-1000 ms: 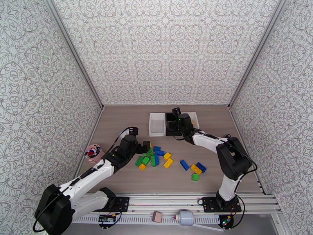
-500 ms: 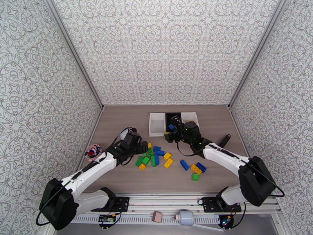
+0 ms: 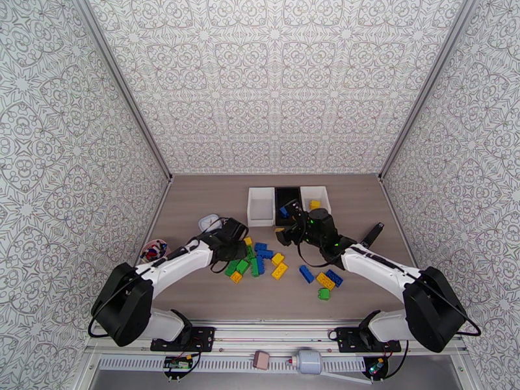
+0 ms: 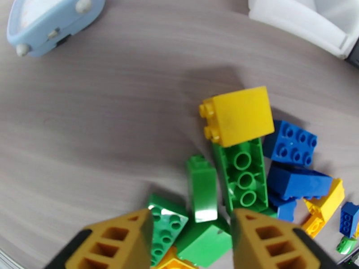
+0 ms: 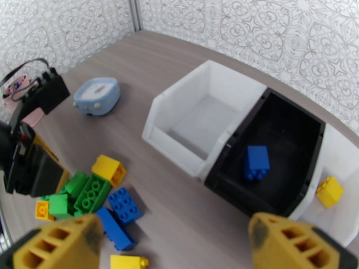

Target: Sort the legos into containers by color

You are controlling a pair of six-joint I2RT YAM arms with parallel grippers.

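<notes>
A heap of green, blue and yellow legos (image 3: 257, 258) lies left of the table's middle. My left gripper (image 3: 242, 245) is down at the heap's left end. In the left wrist view its fingers (image 4: 116, 240) have narrowed around green legos (image 4: 204, 240), and contact is unclear. A yellow lego (image 4: 238, 115) lies just beyond them. The containers stand in a row at the back: a white bin (image 3: 261, 206), a black bin (image 3: 288, 197) holding a blue lego (image 5: 256, 162), and a white bin (image 3: 322, 195) holding a yellow lego (image 5: 330, 191). My right gripper (image 3: 284, 234) hangs open and empty in front of the bins.
A round light-blue object (image 3: 209, 222) sits just behind the left gripper. A pink cup (image 3: 155, 251) stands near the left wall. Several more legos (image 3: 325, 281) lie scattered at centre right. Patterned walls close in the table on three sides.
The left gripper has slid into the heap and its fingers have narrowed. The right arm has drawn back from the black bin toward the near side, leaving the blue lego inside.
</notes>
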